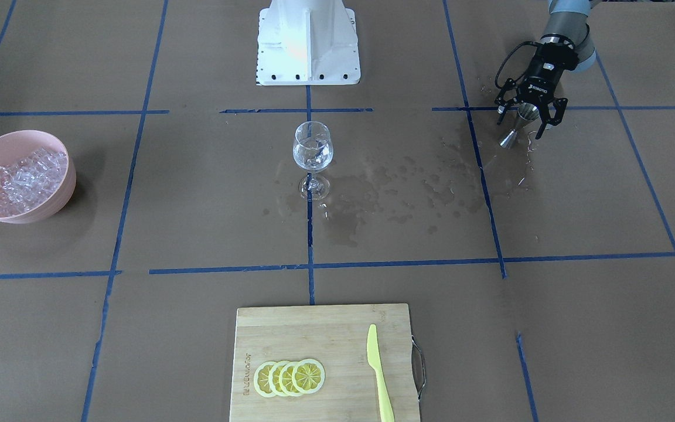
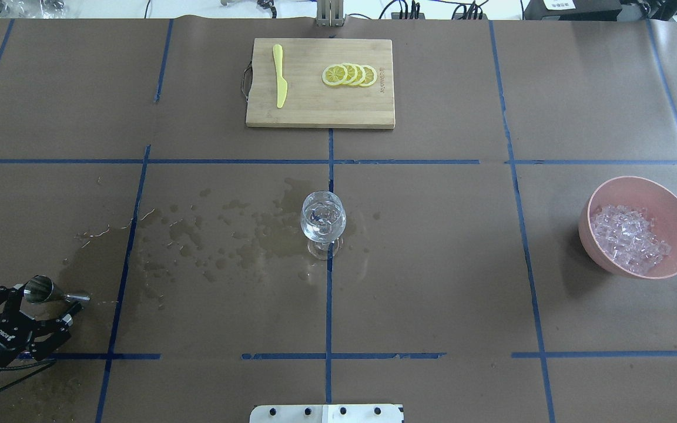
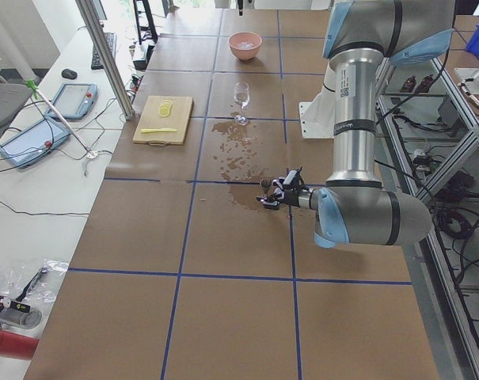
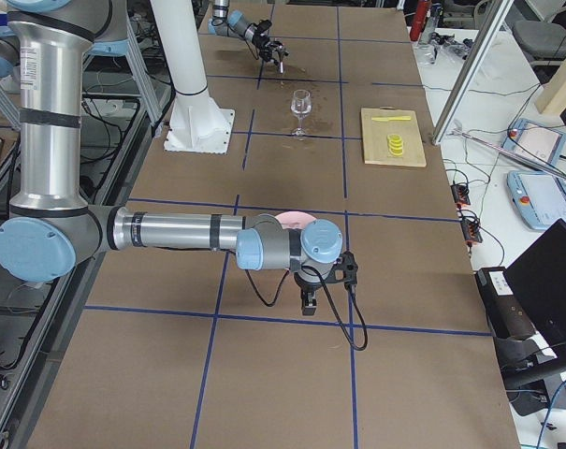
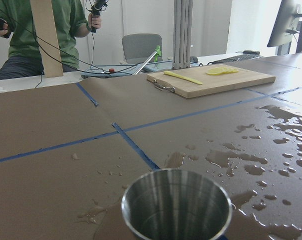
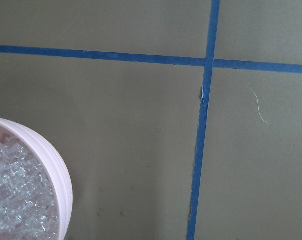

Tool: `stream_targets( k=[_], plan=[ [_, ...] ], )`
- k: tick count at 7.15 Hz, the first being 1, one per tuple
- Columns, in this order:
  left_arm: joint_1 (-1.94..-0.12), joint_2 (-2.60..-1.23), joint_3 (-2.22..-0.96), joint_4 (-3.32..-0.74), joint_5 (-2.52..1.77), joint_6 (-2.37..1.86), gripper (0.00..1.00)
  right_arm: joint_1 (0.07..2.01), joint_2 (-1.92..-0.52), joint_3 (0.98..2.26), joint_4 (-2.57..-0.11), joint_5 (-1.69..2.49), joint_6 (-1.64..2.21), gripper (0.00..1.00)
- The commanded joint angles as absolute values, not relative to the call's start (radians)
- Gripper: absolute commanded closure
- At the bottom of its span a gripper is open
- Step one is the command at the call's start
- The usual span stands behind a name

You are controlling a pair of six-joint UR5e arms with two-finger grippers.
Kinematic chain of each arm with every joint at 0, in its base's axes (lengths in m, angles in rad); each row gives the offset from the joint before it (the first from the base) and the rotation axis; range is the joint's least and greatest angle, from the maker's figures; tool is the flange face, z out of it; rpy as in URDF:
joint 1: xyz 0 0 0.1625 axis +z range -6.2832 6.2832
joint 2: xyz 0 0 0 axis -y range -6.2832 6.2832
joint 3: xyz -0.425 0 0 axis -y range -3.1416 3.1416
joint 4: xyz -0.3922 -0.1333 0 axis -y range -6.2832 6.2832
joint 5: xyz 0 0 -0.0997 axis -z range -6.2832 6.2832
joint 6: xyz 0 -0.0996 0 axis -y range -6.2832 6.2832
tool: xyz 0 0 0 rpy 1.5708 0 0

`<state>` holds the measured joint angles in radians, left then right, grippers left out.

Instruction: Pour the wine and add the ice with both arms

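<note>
The wine glass (image 1: 313, 149) stands upright at the table's middle with a little clear wine in it; it also shows from overhead (image 2: 323, 218). My left gripper (image 1: 522, 126) (image 2: 46, 304) sits low at the table's left side, fingers spread, with a steel jigger (image 1: 518, 124) (image 2: 44, 289) between them. The jigger's empty cup (image 5: 175, 205) fills the bottom of the left wrist view. The ice (image 1: 24, 179) (image 2: 629, 238) is heaped in a pink bowl (image 1: 62, 193) (image 2: 667, 200). My right gripper (image 4: 308, 301) shows only in the exterior left and right views, beside the bowl; I cannot tell its state. The right wrist view shows the bowl's rim (image 6: 61, 180) with ice (image 6: 16, 200).
Spilled liquid (image 1: 384, 187) (image 2: 215, 235) wets the paper between the glass and the jigger. A cutting board (image 1: 314, 334) with lemon slices (image 1: 289, 377) and a yellow knife (image 1: 379, 375) lies at the far edge. The white pedestal (image 1: 308, 44) stands behind the glass.
</note>
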<state>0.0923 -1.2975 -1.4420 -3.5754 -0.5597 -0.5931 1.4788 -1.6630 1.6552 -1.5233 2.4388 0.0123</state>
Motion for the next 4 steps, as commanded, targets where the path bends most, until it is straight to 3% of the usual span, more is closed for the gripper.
stream_targets(
  k=[1, 4],
  plan=[
    [0.092, -1.218, -1.466, -3.564, -0.67, -0.591, 0.0, 1.479, -1.663, 1.657, -1.523, 2.439, 0.012, 0.0],
    [0.084, -1.064, -1.521, -3.547, -0.875, -0.591, 0.0, 1.479, -1.663, 1.66, -1.523, 2.439, 0.014, 0.0]
  ],
)
